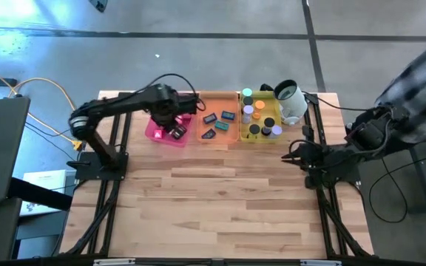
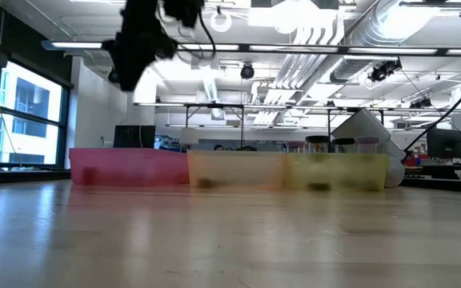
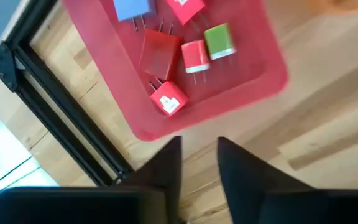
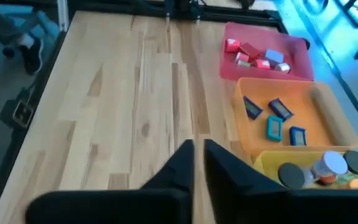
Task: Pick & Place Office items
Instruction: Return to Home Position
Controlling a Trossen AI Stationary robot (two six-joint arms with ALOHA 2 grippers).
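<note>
Left gripper [image 3: 199, 167], slightly parted and empty, hangs over the pink plastic tray [image 3: 253, 74] at eleven o'clock; right gripper [image 4: 199, 158], closed and empty, hangs in the air at three o'clock.

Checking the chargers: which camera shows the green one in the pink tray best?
Left wrist view: the green charger lies clear in the pink tray. High view: the left gripper hides it. Low view: only the tray wall. Right wrist view: too small to pick out.

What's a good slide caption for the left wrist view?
Left gripper, fingers open and empty, hovers above a pink tray of red, green and lavender adapters.
</note>
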